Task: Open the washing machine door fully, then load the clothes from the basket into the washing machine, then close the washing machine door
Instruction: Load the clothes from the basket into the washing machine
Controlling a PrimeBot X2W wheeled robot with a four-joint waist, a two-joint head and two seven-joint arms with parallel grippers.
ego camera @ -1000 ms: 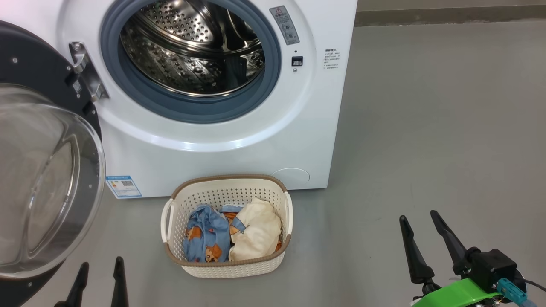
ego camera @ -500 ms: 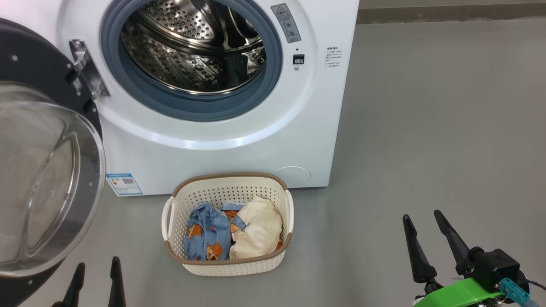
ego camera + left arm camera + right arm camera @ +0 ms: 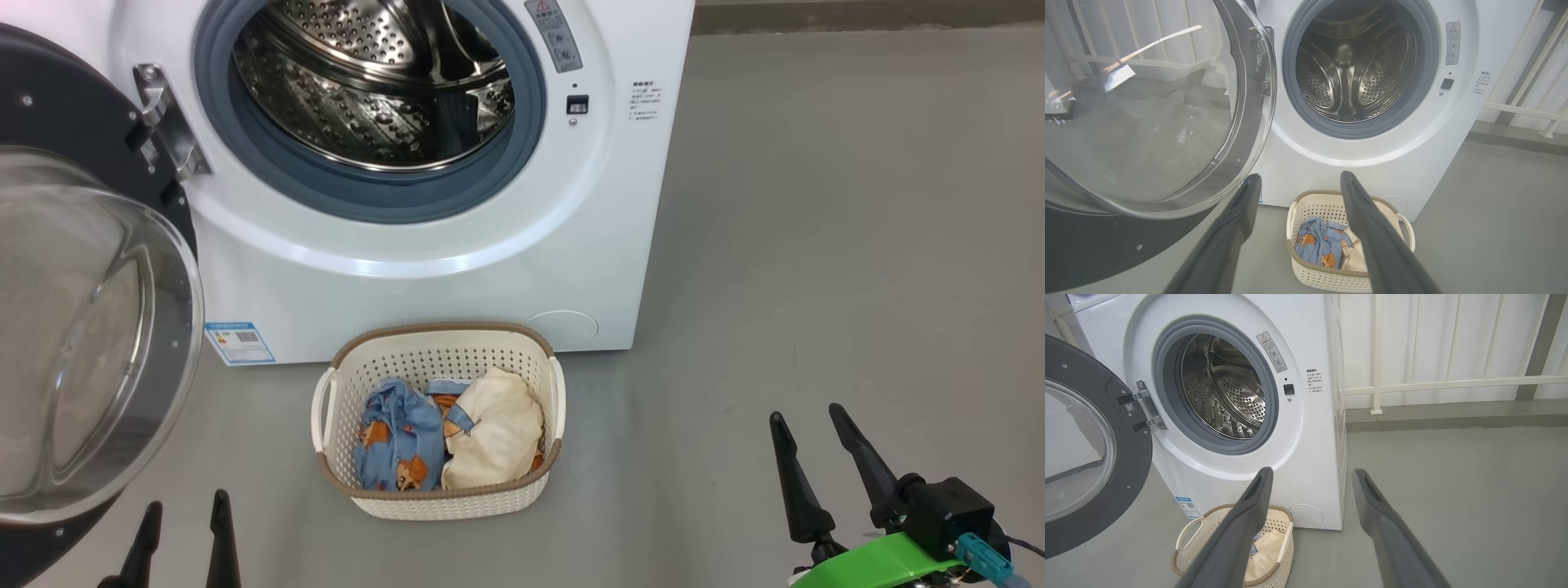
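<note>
Lying bundled side by side, the clothes [image 3: 449, 433] sat in the basket [image 3: 441, 506], on the floor [image 3: 816, 245] just before the washing machine [image 3: 490, 286]. The washing machine door [image 3: 65, 106] stood swung wide to its left. Nearer, the left gripper [image 3: 188, 502] and the right gripper [image 3: 804, 412] hovered with fingers spread, holding nothing.

- A grey label [image 3: 553, 37] on the white front of the washing machine [image 3: 490, 269], right of the drum opening, has a red warning triangle at its top. The marks beneath it are too small to read.
- A block of small print [image 3: 645, 102] further right on the same front is illegible.
- A blue label [image 3: 239, 341] at the front's lower left corner shows a QR-like square. Its words cannot be read.
</note>
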